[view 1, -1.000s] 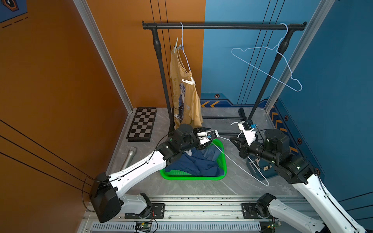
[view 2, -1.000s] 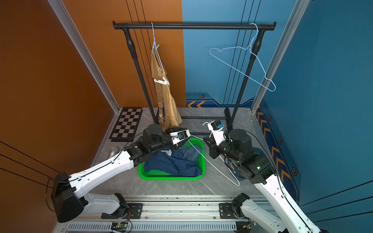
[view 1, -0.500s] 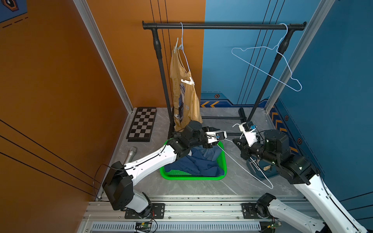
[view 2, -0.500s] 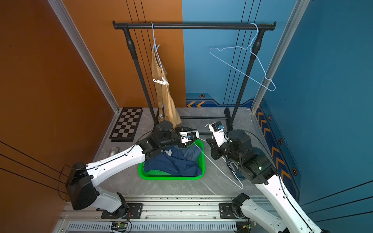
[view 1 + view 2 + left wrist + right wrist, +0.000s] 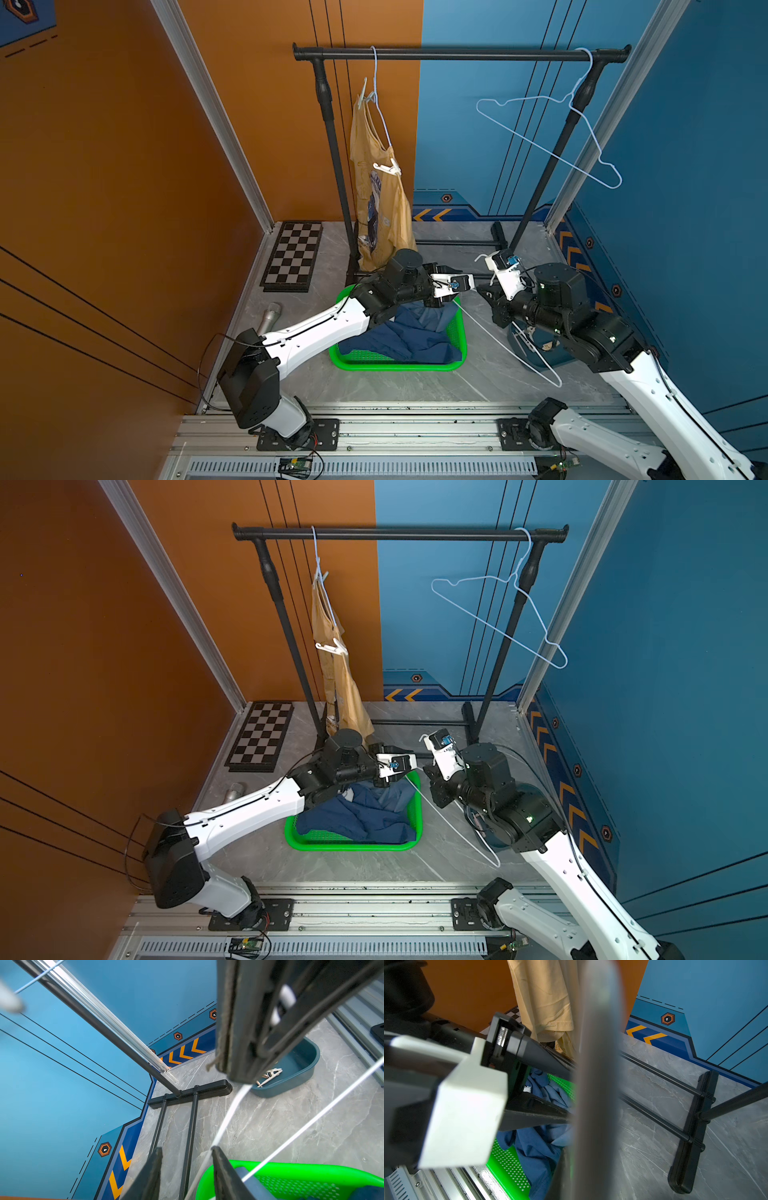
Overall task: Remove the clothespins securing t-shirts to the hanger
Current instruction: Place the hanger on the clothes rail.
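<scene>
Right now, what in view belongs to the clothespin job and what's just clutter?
Job: yellow t-shirt, white clothespin on it, hanger in the right gripper, blue t-shirts in the green basket, clothespins in the teal bin.
Clutter: chessboard, silver microphone.

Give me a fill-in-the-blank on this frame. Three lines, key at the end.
1. A white clothespin is clipped to the ___ shirt.
2. The blue shirts lie in a ___ basket.
3. The right pincer is shut on one hanger; ___ more hang on the rack.

Missing words: yellow; green; two.
</scene>
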Available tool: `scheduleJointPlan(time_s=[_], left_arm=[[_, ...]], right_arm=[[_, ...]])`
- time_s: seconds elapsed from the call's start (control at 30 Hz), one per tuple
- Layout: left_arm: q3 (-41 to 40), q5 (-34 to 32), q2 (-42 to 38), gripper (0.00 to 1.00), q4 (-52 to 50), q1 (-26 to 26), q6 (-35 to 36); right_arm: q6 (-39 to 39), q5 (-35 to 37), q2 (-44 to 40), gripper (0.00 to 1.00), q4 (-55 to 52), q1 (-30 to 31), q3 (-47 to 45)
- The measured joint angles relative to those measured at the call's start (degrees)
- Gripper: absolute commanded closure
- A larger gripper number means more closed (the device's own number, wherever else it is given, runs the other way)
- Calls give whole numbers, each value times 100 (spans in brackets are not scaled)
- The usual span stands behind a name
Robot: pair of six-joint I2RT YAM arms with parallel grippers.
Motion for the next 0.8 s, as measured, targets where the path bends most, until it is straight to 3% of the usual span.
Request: scheduleJointPlan(time_s=[0.37,0.67,0.7,0.8], left_arm=[[85,39,181,68,20,-155,-2],[114,20,192,90,24,-157,9],[114,22,192,92,15,-157,46],[114,52,192,94,-17,-166,109]], right_arm=[[-107,57,22,100,44,133,11],[-125,-28,22,100,258,177,11],[-138,-13,20,97,278,175,11],[-164,103,-13,69,317,162,11]])
